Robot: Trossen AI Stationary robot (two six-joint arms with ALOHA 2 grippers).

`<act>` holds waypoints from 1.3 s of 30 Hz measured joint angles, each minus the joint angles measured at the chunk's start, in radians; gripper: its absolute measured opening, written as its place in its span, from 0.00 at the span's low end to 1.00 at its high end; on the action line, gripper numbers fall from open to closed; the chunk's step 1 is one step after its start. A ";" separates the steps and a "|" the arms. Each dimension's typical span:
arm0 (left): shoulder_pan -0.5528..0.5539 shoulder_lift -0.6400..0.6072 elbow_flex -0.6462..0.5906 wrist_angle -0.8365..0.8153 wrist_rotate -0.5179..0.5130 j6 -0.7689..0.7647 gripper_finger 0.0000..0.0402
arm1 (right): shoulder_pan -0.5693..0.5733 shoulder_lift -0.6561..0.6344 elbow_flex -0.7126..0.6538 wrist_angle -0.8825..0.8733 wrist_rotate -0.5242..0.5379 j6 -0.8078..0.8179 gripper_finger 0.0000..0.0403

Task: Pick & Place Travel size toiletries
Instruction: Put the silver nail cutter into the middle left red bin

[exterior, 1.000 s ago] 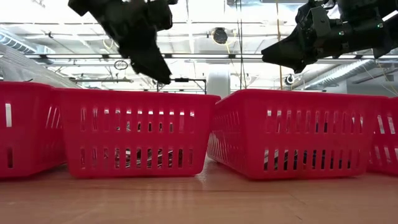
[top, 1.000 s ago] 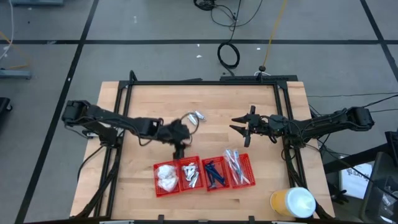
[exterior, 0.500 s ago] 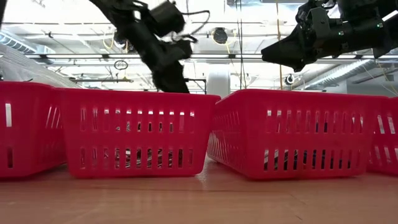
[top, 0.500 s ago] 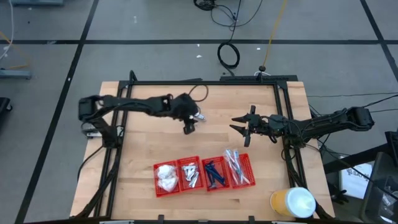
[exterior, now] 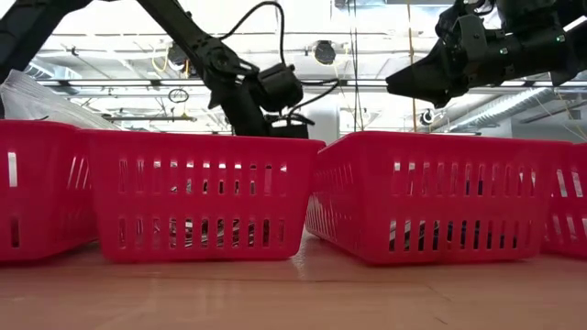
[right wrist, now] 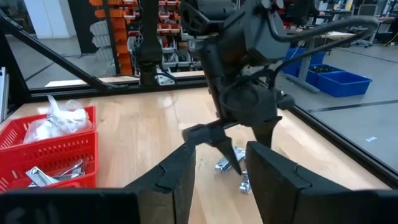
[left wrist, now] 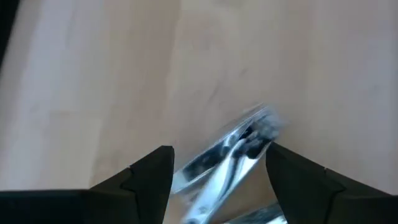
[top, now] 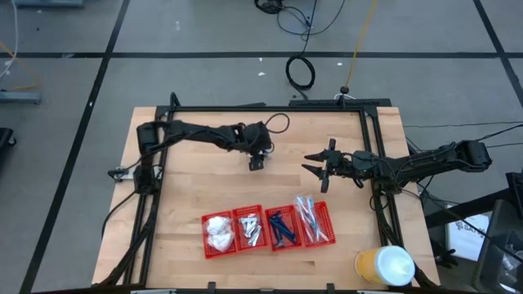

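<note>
Left hand [top: 257, 162] of mine hangs spread and empty over the far middle of the surface [top: 188, 196]; from above, four red baskets [top: 269, 229] sit in a row near the front. Level across, basket walls [exterior: 197, 194] show. My left wrist sees foil sachets [left wrist: 224, 163] between its fingers [left wrist: 149, 174]. My right wrist shows them [right wrist: 231, 169] under that hand [right wrist: 239, 152]. My right hand [top: 315, 169] hovers half spread, empty. No writing is readable.

Both arms are showing as matte black, built from slender tubular links joined by bulkier rounded joint housings. A thin black cable is looping out of the left arm's wrist housing. The left hand [top: 257, 162] is ending in two black, wedge-shaped fingers [left wrist: 149, 174] with flat inner faces. The right hand [top: 310, 168] is carrying matching black, tapering fingers [right wrist: 176, 174].
</note>
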 joint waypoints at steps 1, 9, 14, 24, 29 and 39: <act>0.001 0.007 0.000 0.002 -0.016 0.013 0.62 | 0.000 0.000 0.000 0.000 0.000 0.000 0.32; 0.005 0.011 0.000 -0.036 0.045 0.041 0.54 | 0.000 0.000 0.000 0.000 0.000 -0.003 0.32; 0.005 0.011 0.000 -0.063 0.086 0.042 0.40 | 0.000 0.000 0.000 -0.002 0.000 -0.001 0.32; 0.005 0.010 0.000 -0.058 0.095 0.043 0.02 | 0.000 0.000 0.000 -0.006 0.000 0.000 0.32; 0.004 0.010 0.000 -0.065 0.096 0.038 0.02 | 0.000 0.000 0.000 -0.006 0.000 0.009 0.32; 0.012 0.010 0.000 -0.115 0.129 -0.064 0.17 | 0.000 0.000 0.000 -0.006 0.000 0.012 0.32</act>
